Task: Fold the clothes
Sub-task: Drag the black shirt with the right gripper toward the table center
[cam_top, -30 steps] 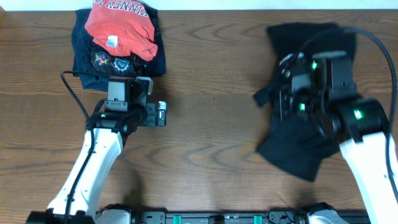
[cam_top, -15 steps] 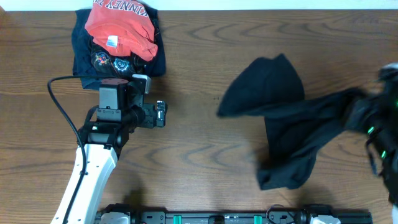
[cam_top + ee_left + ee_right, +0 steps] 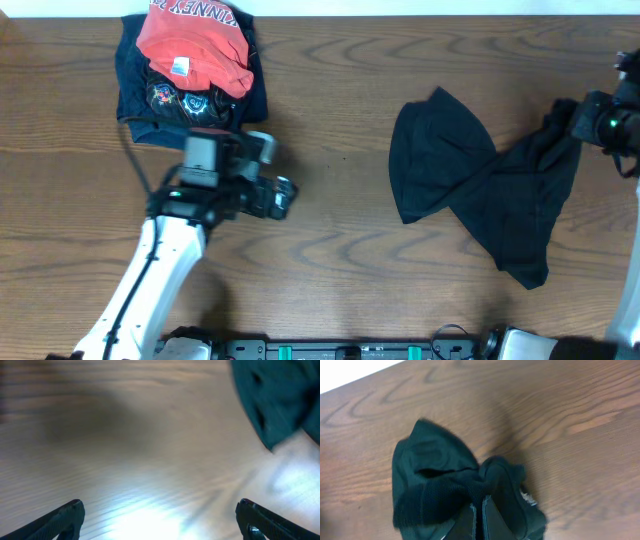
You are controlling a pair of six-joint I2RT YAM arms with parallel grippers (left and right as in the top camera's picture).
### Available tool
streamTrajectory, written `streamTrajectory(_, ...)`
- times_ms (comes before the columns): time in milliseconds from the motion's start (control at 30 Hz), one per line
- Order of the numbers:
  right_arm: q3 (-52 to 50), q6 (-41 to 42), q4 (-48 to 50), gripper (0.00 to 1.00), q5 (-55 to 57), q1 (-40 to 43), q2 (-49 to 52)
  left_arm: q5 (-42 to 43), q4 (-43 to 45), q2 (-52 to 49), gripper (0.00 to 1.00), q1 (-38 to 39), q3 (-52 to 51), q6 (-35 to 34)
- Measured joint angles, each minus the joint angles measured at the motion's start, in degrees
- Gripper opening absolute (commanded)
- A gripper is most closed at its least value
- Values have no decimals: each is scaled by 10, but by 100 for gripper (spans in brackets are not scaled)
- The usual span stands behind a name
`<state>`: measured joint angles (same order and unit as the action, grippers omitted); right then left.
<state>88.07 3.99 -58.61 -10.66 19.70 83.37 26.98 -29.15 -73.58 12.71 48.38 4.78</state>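
The black garment (image 3: 480, 185) lies bunched and stretched across the right side of the table, pulled up toward the right edge. My right gripper (image 3: 578, 122) is shut on a gathered fold of it; the right wrist view shows the black garment (image 3: 440, 485) pinched between the closed fingers (image 3: 479, 522). My left gripper (image 3: 283, 197) is open and empty over bare wood left of centre, well apart from the garment. In the left wrist view its fingers (image 3: 160, 520) are spread wide, and an edge of the black garment (image 3: 275, 400) shows at the top right, blurred.
A folded red shirt with white lettering (image 3: 195, 45) lies on a folded navy shirt with a graphic print (image 3: 165, 100) at the back left, just behind my left arm. The wooden table (image 3: 340, 250) ends at a white strip along the back.
My right gripper has lifted and swung the black garment out to the right, opening and stretching it. My left arm has moved right and slightly forward, staying open.
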Motion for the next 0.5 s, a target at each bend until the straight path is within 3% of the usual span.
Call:
streamTrajectory(167, 0, -4, 0, 1, -29, 0, 25, -14, 51, -27, 97, 117, 0, 15)
streamTrajectory(367, 0, -7, -7, 1, -42, 0, 24, -103, 146, -96, 98, 264, 2, 32)
streamTrajectory(500, 0, -7, -17, 1, -45, 0, 24, -145, 214, -142, 98, 314, 2, 44)
